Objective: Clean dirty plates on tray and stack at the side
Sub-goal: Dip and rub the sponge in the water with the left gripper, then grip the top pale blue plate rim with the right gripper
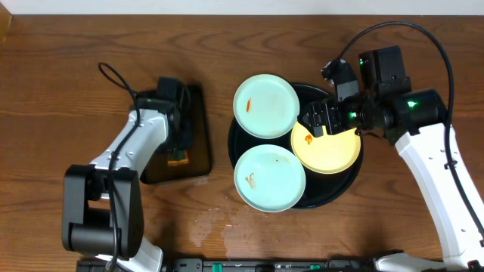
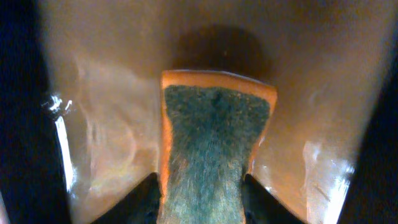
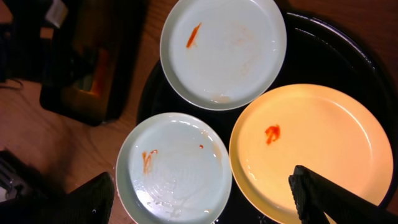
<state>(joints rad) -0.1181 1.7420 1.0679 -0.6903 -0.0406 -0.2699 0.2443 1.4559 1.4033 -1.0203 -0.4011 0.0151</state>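
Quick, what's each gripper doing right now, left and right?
Left gripper: closed on the sponge, which looks pinched between its fingers.
Right gripper: open, holding nothing.

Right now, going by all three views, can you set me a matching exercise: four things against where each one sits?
Things:
1 yellow plate
2 sponge
3 rectangular tray
4 round tray

Places:
a pinched between the left fingers
b beneath the yellow plate
c on the round tray's right side, by the open right fingers
d on the table, left of the round tray

Pairs: 1-c; 2-a; 3-d; 4-b.
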